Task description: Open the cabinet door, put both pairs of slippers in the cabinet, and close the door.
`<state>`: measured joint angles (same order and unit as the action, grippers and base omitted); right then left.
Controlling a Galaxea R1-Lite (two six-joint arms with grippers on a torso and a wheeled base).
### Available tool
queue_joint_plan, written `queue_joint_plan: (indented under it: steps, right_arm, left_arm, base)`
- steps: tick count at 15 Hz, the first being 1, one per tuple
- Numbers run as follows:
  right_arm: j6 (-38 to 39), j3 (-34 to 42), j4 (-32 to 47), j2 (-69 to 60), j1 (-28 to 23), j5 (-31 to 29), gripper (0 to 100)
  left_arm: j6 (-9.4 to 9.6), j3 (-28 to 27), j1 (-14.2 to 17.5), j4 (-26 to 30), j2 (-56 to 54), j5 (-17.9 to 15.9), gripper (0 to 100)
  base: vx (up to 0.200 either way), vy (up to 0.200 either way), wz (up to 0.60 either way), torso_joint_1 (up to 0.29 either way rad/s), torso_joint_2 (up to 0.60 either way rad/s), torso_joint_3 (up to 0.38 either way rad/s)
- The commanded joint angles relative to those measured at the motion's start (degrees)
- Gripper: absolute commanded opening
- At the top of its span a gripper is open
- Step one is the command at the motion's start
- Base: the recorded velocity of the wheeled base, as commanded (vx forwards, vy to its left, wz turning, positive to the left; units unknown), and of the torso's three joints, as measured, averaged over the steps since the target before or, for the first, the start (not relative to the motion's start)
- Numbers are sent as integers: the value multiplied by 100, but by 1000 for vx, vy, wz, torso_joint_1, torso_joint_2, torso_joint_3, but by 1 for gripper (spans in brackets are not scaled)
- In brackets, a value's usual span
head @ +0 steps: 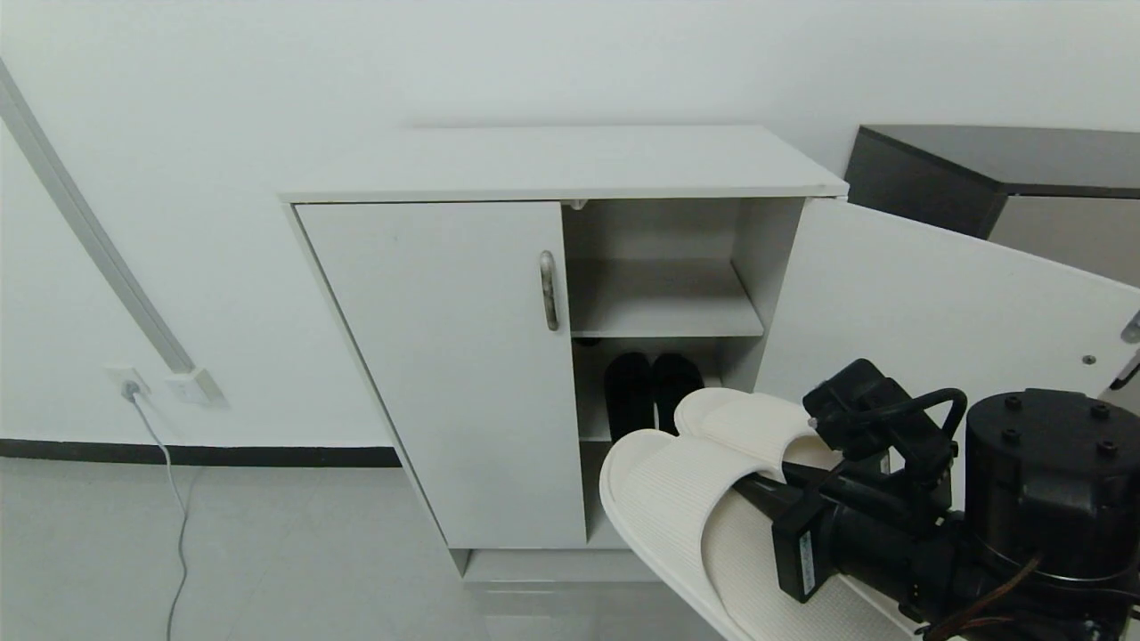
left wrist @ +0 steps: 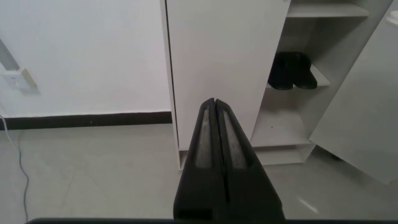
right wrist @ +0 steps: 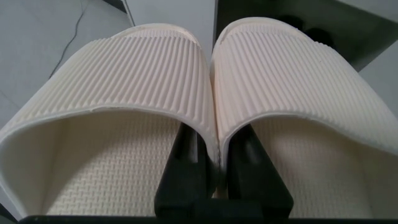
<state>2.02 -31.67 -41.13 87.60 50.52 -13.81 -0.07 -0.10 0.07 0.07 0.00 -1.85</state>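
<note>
Right tool (right wrist: 216, 163) between ribbed cream slippers (right wrist: 149, 81)

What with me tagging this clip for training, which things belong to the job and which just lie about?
Job: white slippers in the right pincer; black slippers inside the cabinet; its open door.
Lying about: wall socket and cable; dark furniture beside the cabinet.

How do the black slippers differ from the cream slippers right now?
The black slippers rest on a shelf inside the cabinet; the cream slippers hang outside it, clamped in the right gripper. The black slippers are dark; the cream slippers are pale and ribbed. Each pair sits side by side.
</note>
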Motion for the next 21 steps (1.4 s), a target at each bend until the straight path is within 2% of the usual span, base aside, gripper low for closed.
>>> queue_joint_plan:
  steps: [1,9,15,17,19,20,21]
  right_arm:
    - [9,21,-9,20,2,10,0]
    - [0,100,-185,178,11,19,0]
    - [0,126,-185,196,11,19,0]
    - [-396,196,-237,284,2,-34,0]
    - [-659,407,-897,477,134,-60,0]
    - [-668,337,-1160,706,178,-236,0]
    - [-642,73,-1187,969,248,-763,0]
  left_arm:
    - [-1,1,1,1,0,1,0]
    - [-1,1,1,1,9,1,0]
    - [-10,1,1,1,0,1,0]
    - [-1,1,1,1,9,1,0]
    - [-1,1,1,1,0,1,0]
    - [-1,1,1,1,0,1,0]
    - [-10,1,1,1,9,1,0]
  base:
    - [0,0,0,-110,461,349]
    - [0,0,0,-49,422,365]
    - [0,0,0,0,43,45]
    - [0,0,0,0,0,0]
    - [0,0,0,0,0,0]
    - [0,0,0,0,0,0]
    - [0,0,0,0,0,0]
